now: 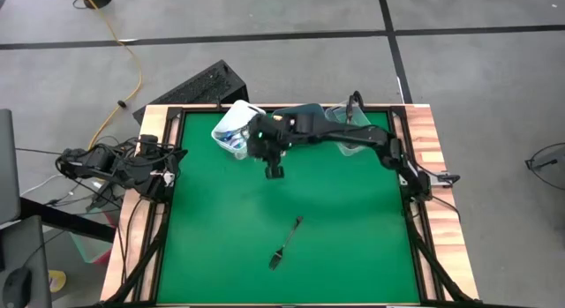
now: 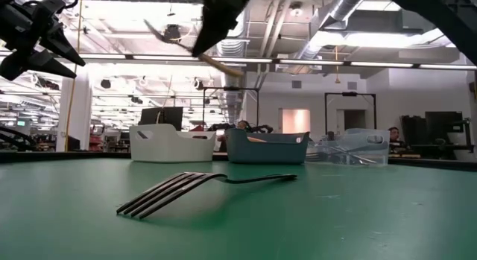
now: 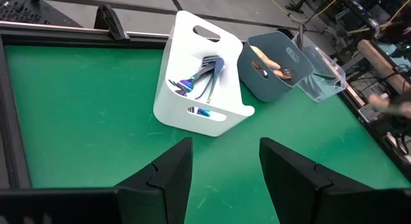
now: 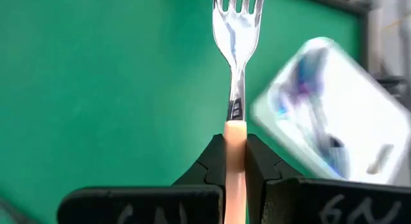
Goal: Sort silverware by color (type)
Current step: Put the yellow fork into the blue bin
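Note:
My right gripper (image 1: 274, 171) hangs above the table's far middle, just in front of the bins, and is shut on a fork with a pale orange handle and a silver head (image 4: 237, 25). The fork also shows high in the low view (image 2: 175, 42). A black fork (image 1: 287, 242) lies flat on the green mat, toward the near middle; in the low view (image 2: 201, 185) it lies in the foreground. My left gripper (image 3: 221, 179) is open and empty, raised at the table's left edge (image 1: 163, 162). The white bin (image 3: 192, 70) holds blue-handled forks, and the grey-blue bin (image 3: 273, 73) holds orange-handled ones. My right gripper pinches the fork's orange handle (image 4: 235, 137) between its two fingers, close to where the handle meets the metal neck. The silver head sticks out past the fingertips. The fork is lifted clear of the table and slants in the low view (image 2: 223, 65).
Three bins stand in a row at the far edge: the white bin (image 1: 237, 127), the grey-blue bin (image 1: 309, 112) and the clear bin (image 1: 353, 123). The green mat (image 1: 221, 246) has a raised black frame (image 1: 437, 167) around it. A black wedge-shaped box lies beyond the far left corner.

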`<state>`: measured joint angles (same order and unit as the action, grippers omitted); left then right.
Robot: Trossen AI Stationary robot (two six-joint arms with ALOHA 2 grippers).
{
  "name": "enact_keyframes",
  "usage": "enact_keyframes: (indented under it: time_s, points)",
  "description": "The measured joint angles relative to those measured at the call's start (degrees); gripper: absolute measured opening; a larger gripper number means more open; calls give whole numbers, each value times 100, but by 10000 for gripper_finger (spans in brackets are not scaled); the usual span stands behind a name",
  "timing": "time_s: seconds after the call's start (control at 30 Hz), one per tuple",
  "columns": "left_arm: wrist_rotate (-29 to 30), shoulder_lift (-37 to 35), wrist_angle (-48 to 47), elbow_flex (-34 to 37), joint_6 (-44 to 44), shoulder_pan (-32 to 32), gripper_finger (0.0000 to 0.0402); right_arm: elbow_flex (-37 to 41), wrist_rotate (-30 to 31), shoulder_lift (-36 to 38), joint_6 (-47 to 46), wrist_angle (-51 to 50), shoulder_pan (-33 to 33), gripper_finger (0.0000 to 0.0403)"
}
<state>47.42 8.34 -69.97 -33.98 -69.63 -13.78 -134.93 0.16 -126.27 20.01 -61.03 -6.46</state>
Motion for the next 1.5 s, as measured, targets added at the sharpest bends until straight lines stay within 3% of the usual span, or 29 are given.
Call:
enact_keyframes:
  time_s: [0.33,0.43,0.8,1.07,1.33,1.5]
  points:
    - [37,0,99,1,-373,0,164,4,-30,348,197,349,-673,29]
    - [28,0,401,0,-335,0,164,11,-403,483,251,391,-841,29]
    - [-283,2,2623,0,1647,0,164,-1,-1800,1202,593,572,-1628,30]
    - [-217,2,3804,-1,2427,0,164,12,-2254,1786,836,-385,-2436,29]
    - [409,2,4100,0,2411,0,164,836,-2462,2506,962,-1491,-2551,29]
    - [691,4,4208,-2,2347,0,164,1994,-2279,3689,619,-1415,-2513,29]
